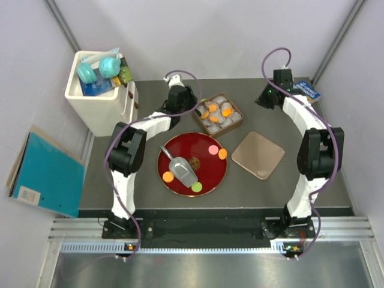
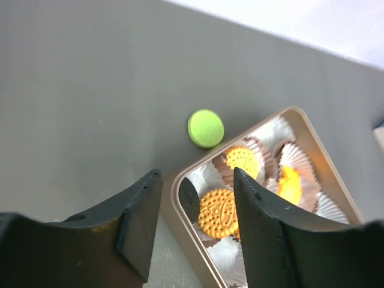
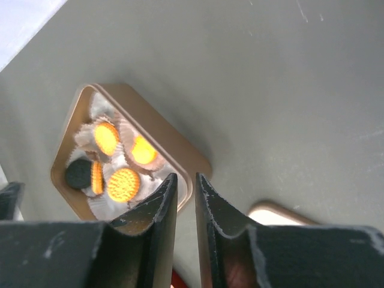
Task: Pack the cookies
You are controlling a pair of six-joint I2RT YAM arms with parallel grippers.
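A brown box [image 1: 236, 122] of white paper cups holds several orange cookies [image 1: 226, 111]. On the red plate [image 1: 213, 180] lie a pink cookie [image 1: 212, 149], two orange ones [image 1: 222, 153] and a green one [image 1: 197, 186]. My left gripper [image 2: 197, 180] is open and hovers by the box's left corner, with nothing between its fingers. Another green cookie [image 2: 206, 128] lies on the table just outside the box. My right gripper [image 3: 186, 177] hovers to the right of the box [image 3: 180, 150], its jaws a narrow gap apart with nothing between them.
A metal scoop [image 1: 183, 171] rests on the red plate. The box's lid [image 1: 258, 155] lies right of the plate. A white bin [image 1: 99, 105] with blue items stands at the back left, and a teal folder [image 1: 48, 174] lies off the table's left side.
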